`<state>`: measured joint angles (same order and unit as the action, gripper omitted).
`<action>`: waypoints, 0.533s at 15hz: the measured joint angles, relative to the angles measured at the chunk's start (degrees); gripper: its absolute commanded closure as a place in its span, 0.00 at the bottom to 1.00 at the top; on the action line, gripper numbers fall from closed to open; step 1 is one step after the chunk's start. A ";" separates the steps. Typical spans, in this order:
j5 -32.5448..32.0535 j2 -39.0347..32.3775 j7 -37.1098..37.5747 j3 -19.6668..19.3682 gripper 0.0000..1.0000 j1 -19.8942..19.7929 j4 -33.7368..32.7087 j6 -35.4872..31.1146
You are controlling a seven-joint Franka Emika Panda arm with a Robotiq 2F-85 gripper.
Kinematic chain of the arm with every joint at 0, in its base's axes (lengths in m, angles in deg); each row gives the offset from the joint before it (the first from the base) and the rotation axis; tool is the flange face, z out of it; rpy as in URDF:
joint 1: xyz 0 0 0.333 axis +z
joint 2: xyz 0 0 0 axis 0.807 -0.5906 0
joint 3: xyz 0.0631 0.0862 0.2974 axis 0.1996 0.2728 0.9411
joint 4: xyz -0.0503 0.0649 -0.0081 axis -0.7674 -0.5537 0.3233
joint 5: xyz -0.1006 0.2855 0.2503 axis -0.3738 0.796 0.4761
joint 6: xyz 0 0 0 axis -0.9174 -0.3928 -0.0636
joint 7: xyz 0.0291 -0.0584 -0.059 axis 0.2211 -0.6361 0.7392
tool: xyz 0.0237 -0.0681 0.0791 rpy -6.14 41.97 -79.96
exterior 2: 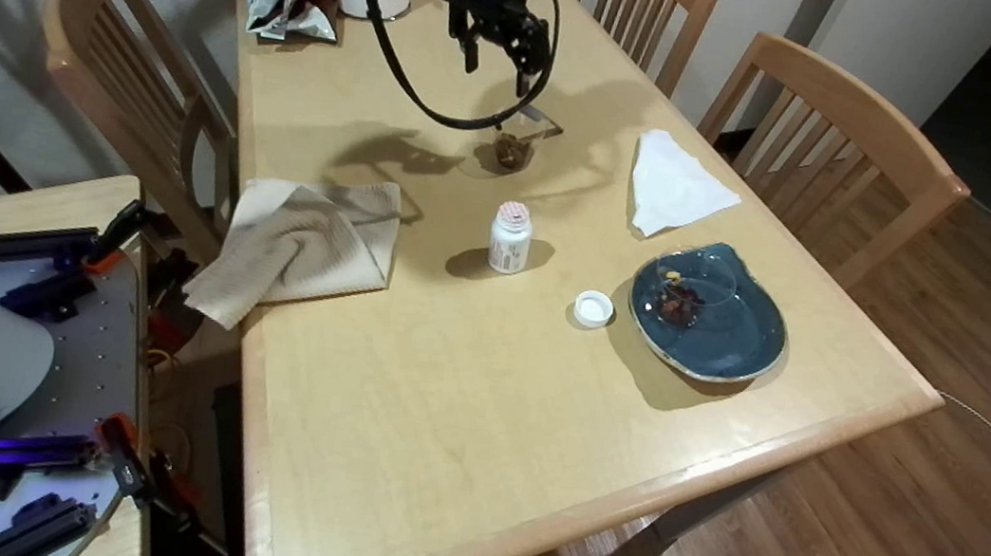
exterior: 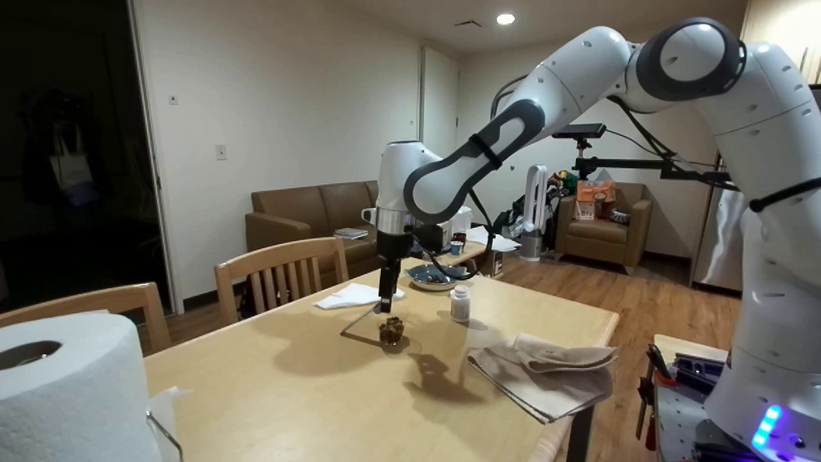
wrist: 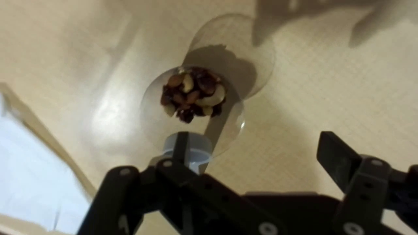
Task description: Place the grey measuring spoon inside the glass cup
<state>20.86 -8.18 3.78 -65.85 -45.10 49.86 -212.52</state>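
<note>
Now, grey measuring spoon: tilted, its head up at the near edge of the glass cup in the wrist view, thin handle slanting down to the table outside. Not in yet!
Spoon's feel: light and stiff, I'd judge, perhaps slick enough to pivot in a loose pinch.
Spoon's best hold: the handle just below the head, then lift and tip it in.
Cup: nuts inside, walls probably fragile, so spare that rim a knock.
Gripper: spread wide, nothing pinched; one finger crosses in front of the head, contact impossible to tell.
White bottle: far right of the cup in an exterior view.
</note>
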 measured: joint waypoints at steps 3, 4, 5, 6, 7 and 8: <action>6.51 -0.02 -0.10 1.81 0.00 -0.70 -0.03 6.88; 8.06 -0.02 -0.10 2.14 0.00 -0.87 -0.03 8.35; 9.41 -0.03 -0.10 2.38 0.00 -1.04 -0.03 8.95; 9.53 -0.03 -0.10 2.36 0.00 -1.02 -0.03 8.99; 9.53 -0.04 -0.10 2.33 0.00 -0.97 -0.03 8.99; 9.52 -0.05 -0.10 2.33 0.00 -0.94 -0.03 8.99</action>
<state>30.38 -8.23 3.68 -63.52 -46.04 49.83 -203.54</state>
